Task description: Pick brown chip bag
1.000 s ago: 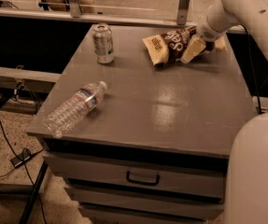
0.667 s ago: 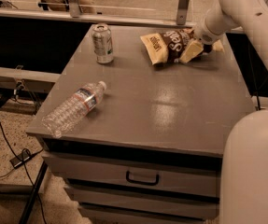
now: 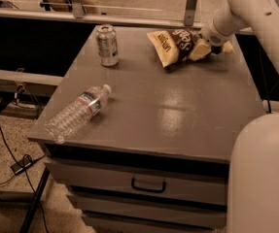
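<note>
Camera view: the brown chip bag (image 3: 175, 45) lies near the desk's (image 3: 178, 115) far right corner, with the tool (image 3: 211, 45) at the bag's right end, touching it. I cannot tell whether the tool is spread or pinching. A can (image 3: 107, 45) stands left of the bag, and a water bottle (image 3: 78, 113) lies front left.

- Grey table (image 3: 178, 120), drawers below its top.
- Can (image 3: 107, 45): upright, far left.
- Water bottle (image 3: 78, 111): on its side, near the left edge.
- Chip bag (image 3: 174, 45): far right.
- Gripper (image 3: 208, 45): at the chip bag's right end.
</note>
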{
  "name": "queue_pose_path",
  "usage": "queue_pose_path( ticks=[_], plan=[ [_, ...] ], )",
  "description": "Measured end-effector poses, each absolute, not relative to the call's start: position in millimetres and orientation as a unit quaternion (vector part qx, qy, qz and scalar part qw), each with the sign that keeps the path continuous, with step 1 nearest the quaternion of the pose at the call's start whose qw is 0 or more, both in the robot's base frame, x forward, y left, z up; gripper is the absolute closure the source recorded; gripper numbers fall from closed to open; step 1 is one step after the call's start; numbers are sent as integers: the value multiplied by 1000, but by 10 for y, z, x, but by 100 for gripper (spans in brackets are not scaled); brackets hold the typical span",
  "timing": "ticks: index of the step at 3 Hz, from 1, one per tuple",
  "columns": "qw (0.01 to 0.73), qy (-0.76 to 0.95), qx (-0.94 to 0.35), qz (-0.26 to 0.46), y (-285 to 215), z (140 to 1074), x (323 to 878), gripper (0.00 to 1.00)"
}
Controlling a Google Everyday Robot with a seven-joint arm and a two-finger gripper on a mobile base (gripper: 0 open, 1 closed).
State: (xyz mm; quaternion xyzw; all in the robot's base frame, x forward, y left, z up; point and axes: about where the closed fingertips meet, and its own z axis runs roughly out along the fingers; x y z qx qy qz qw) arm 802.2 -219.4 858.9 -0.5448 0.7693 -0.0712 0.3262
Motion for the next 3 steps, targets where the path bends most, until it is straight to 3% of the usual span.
queue_pose_path(
  ticks=[1,3],
  plan=[
    [350,759,-546,-55,-2189,8715,7959,100],
    [418,729,-536,-77,-2272,9337,7732,100]
  ],
)
